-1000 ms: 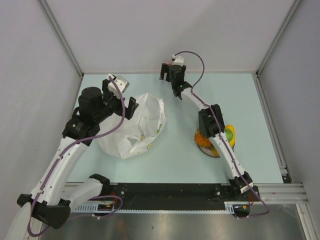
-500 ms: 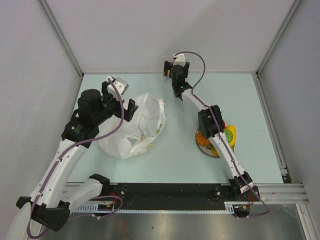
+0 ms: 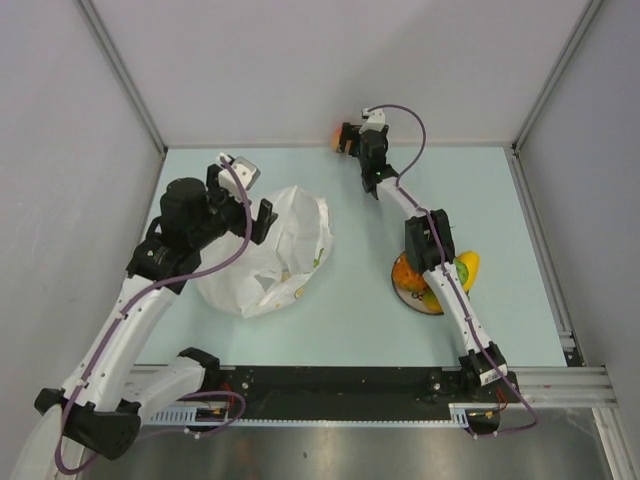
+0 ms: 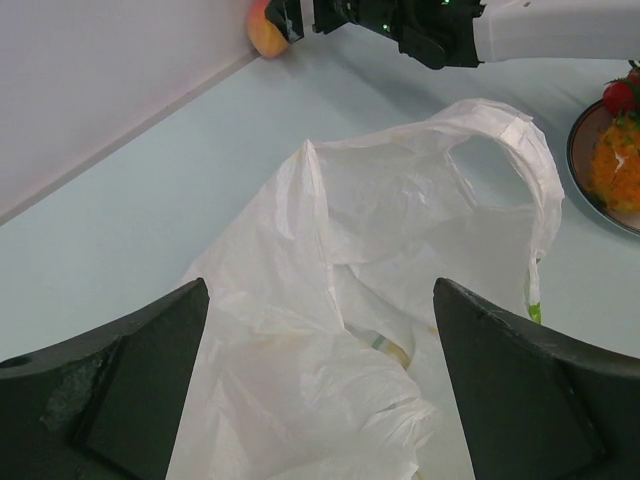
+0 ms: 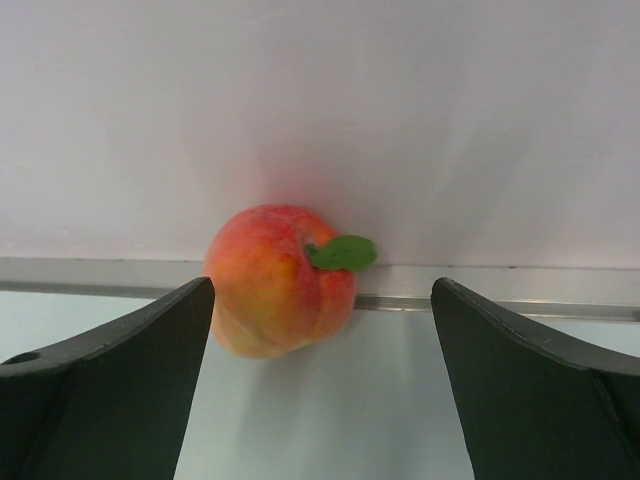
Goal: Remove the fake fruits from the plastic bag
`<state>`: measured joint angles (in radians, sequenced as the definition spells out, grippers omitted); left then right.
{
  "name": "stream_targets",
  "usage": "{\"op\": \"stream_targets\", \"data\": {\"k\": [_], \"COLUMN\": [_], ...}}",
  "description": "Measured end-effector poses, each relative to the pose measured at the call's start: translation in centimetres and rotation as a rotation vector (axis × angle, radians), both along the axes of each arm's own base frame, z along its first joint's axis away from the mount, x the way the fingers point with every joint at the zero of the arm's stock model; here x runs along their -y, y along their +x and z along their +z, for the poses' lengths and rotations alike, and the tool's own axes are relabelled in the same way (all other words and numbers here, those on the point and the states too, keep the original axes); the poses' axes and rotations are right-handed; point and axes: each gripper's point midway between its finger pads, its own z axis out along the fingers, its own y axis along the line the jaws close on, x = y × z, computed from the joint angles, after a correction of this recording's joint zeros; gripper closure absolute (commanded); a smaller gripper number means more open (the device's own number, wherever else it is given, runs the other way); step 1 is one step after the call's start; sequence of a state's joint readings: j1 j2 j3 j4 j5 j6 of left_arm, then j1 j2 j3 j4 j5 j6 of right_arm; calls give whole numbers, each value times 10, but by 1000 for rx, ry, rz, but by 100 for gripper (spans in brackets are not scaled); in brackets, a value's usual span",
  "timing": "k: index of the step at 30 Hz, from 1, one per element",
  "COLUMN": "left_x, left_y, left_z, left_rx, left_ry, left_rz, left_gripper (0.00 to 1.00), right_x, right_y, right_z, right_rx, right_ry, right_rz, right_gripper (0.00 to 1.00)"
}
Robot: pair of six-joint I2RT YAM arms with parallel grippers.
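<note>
The white plastic bag (image 3: 272,255) lies crumpled on the left of the table, with faint yellow and green shapes showing through it. My left gripper (image 3: 256,220) is open and empty just above the bag (image 4: 380,330), one jaw on each side. The peach (image 3: 336,138) rests against the back wall. My right gripper (image 3: 349,143) is open in front of the peach (image 5: 280,280), which lies towards its left jaw and clear of both jaws. The right gripper (image 4: 300,15) and the peach (image 4: 267,32) also show in the left wrist view.
A round plate (image 3: 405,290) on the right holds the orange pineapple (image 3: 408,272), the yellow mango (image 3: 467,268) and a green fruit, partly under my right arm. A strawberry (image 4: 618,96) shows on it in the left wrist view. Walls close the back and both sides.
My right gripper has shifted right along the back wall, and the peach now shows beside it. The left arm and the bag have barely moved.
</note>
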<state>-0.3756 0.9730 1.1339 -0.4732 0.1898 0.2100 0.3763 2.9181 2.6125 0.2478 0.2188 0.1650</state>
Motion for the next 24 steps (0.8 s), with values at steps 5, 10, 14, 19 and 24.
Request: {"op": "stream_targets", "data": {"k": [5,10,14,19,24], "left_x": [1,3,4,5,5], "left_y": [3,8,10,13,15], "left_z": [-9,-12,-16,-19,-9], "left_rx": [-18,-24,-36,-45,-27], "left_ry": [8,10,14,19,12], "left_rz": [0,0,0,3,3], "left_gripper": [0,0,0,0,0], "right_x": [-10,-17,-20,-21,-22], "right_y": [-1,-2,-2,-4,-3], "right_z": [-2,3,-5,-14,-7], "right_rx": [-11,-3,-15,-43,-38], "right_ry": [80,136,161,178,200], "right_rz": [68,104,109,109,113], "right_gripper": [6,9,12,24,42]}}
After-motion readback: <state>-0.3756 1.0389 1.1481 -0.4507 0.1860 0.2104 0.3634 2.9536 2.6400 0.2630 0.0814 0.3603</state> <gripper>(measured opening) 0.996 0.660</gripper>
